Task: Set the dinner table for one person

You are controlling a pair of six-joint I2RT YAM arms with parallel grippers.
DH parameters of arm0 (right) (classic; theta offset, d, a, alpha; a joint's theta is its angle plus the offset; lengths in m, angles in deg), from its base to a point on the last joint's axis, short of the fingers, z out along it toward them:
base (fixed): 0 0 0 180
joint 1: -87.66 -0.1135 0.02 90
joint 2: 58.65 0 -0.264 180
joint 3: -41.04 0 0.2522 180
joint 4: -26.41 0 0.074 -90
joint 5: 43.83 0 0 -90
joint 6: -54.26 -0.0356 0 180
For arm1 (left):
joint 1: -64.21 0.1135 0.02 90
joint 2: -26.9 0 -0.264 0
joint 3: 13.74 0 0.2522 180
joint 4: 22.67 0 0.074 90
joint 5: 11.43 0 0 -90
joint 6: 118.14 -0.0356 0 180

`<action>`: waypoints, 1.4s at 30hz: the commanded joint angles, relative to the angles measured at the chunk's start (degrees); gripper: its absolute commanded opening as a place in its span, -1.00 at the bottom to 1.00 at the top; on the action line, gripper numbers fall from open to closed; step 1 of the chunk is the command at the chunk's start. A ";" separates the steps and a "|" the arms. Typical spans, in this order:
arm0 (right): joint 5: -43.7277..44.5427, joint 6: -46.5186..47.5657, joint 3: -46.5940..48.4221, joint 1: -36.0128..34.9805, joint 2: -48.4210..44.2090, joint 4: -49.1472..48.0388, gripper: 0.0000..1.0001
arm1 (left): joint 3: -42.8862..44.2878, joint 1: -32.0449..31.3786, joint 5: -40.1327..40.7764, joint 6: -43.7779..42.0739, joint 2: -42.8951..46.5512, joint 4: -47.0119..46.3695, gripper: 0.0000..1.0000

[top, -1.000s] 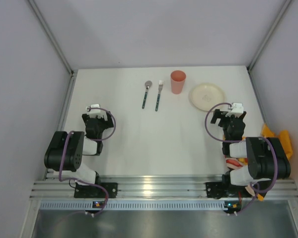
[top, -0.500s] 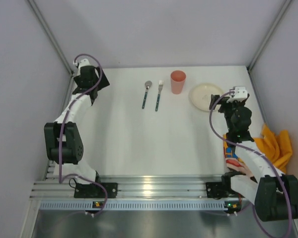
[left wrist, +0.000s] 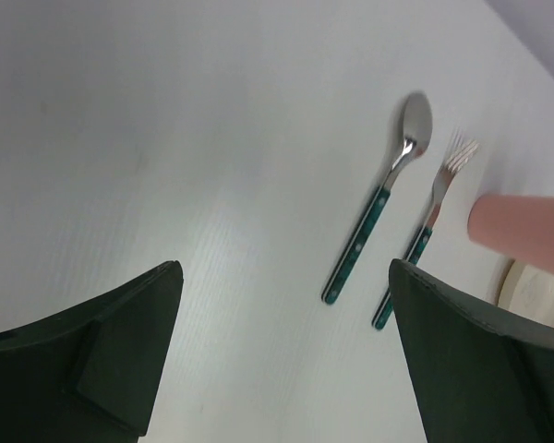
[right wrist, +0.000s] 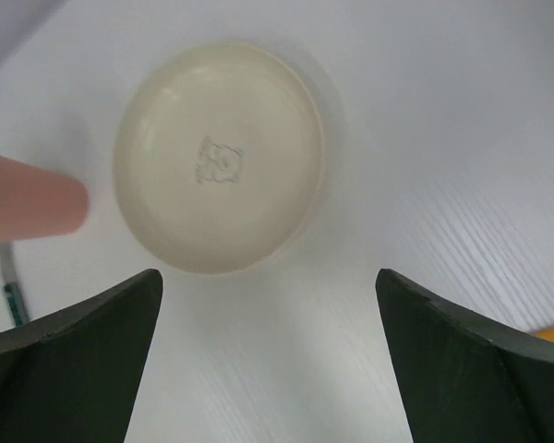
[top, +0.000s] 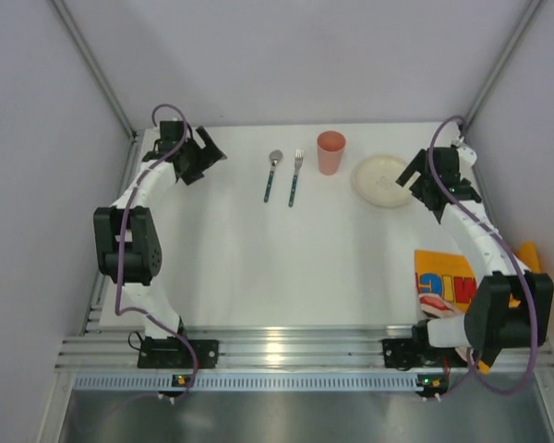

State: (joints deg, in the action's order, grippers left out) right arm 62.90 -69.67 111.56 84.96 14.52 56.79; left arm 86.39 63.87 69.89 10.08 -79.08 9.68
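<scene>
The white dinner table carries a spoon and a fork with green handles, a pink cup and a cream plate along its far side. My left gripper is open and empty at the far left, left of the spoon and fork. My right gripper is open and empty, just right of the plate. The cup shows at the left of the right wrist view.
An orange cartoon placemat lies at the table's right near edge, partly under my right arm. An orange cloth hangs past the right edge. Grey walls close in the far, left and right sides.
Both arms have stretched out from folded poses near their bases. The left gripper swung to the far left corner and then toward the cutlery. The right gripper moved up beside the plate, uncovering the placemat.
</scene>
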 commanded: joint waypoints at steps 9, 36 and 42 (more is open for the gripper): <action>-3.72 -2.72 1.18 4.63 14.20 28.73 0.99 | -10.16 -9.41 -0.55 -4.99 12.62 6.71 0.95; -10.14 0.62 -11.58 3.59 17.10 21.77 -1.00 | -22.56 -9.77 5.52 -9.13 25.90 10.68 0.89; -12.95 0.36 -2.18 -10.11 11.39 29.85 -1.00 | -23.35 -9.77 8.16 -9.83 27.40 10.94 0.89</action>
State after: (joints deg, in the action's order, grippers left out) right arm 53.92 -68.95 104.13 81.16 28.49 82.17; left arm 63.09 54.08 75.79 1.60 -54.51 20.13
